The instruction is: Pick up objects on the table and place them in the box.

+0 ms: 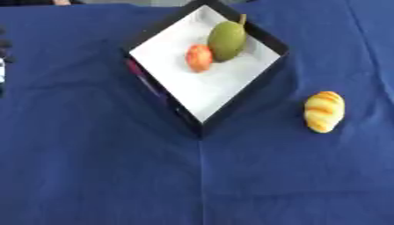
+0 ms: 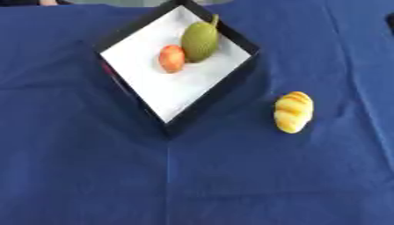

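A black-walled box (image 1: 254, 88) with a white floor sits turned like a diamond at the top centre of the blue cloth. Inside it lie a green pear-shaped fruit (image 1: 228, 39) and, touching its left side, a smaller orange-red fruit (image 1: 199, 57). A yellow bread-like piece with orange stripes (image 1: 324, 111) lies on the cloth to the right of the box, apart from it. Only a dark and white sliver of my left hand (image 1: 3, 57) shows at the left edge, far from the objects. A dark sliver of my right hand (image 2: 390, 21) shows at the upper right edge.
The blue cloth (image 1: 200, 184) covers the whole table, with a crease running down from the box's near corner. Nothing else lies on the lower half.
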